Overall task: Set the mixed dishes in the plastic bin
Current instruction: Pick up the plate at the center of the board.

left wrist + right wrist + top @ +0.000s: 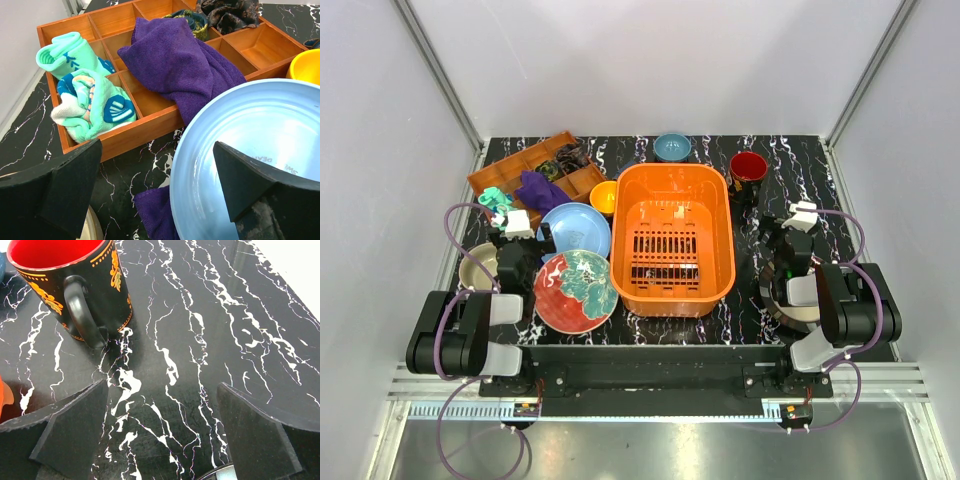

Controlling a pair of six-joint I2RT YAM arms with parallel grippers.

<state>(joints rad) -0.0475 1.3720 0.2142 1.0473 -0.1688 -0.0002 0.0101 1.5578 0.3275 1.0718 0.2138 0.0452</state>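
The orange plastic bin (pixel 672 172) stands mid-table with nothing in it. To its left lie the red-and-green plate (pixel 575 290), the light blue plate (pixel 575 228), an orange-yellow bowl (pixel 604 197) and a beige bowl (pixel 478 265). A small blue bowl (pixel 672 146) and the red mug (pixel 748 166) sit at the back. A dark striped-rim plate (pixel 788 305) lies under the right arm. My left gripper (pixel 157 175) is open, straddling the left rim of the light blue plate (pixel 260 145). My right gripper (pixel 162 420) is open over bare table, short of the mug (pixel 65 280).
A brown compartment tray (pixel 515 168) at the back left holds a purple cloth (pixel 185 65), teal socks (pixel 85 95) and dark fabric. The cloth hangs over the tray's edge and runs under the blue plate. White walls close in both sides.
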